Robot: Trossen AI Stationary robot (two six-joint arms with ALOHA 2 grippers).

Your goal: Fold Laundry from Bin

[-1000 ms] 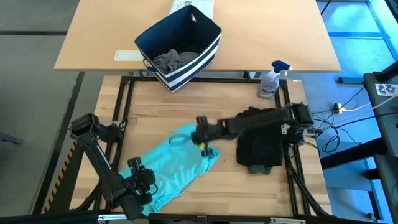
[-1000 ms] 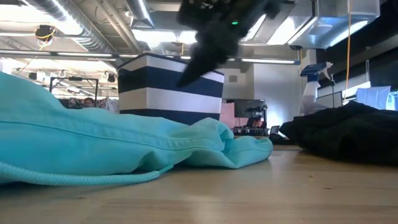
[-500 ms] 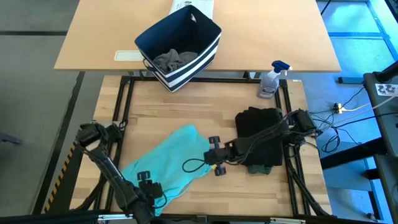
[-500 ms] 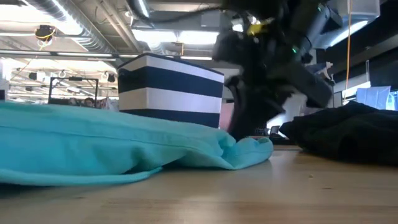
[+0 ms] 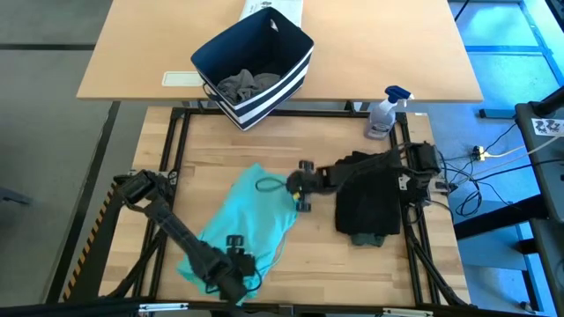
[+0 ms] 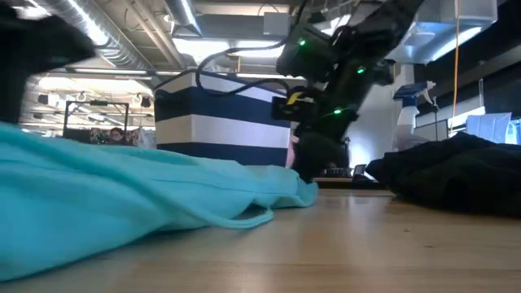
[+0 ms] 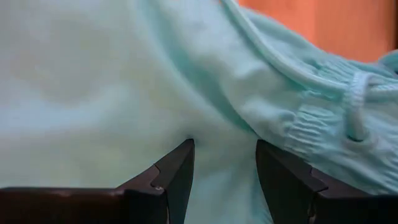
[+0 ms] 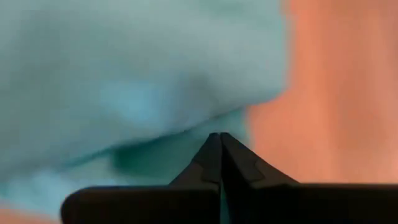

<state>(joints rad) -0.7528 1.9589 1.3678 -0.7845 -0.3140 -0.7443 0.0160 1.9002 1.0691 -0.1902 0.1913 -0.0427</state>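
Teal garment (image 5: pixel 248 214) — navy-white striped bin (image 5: pixel 256 66)

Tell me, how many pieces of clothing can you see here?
4, maybe more hidden: a teal garment spread mid-table, a black and a dark green one piled on the table's right side, and grey cloth inside the striped bin.
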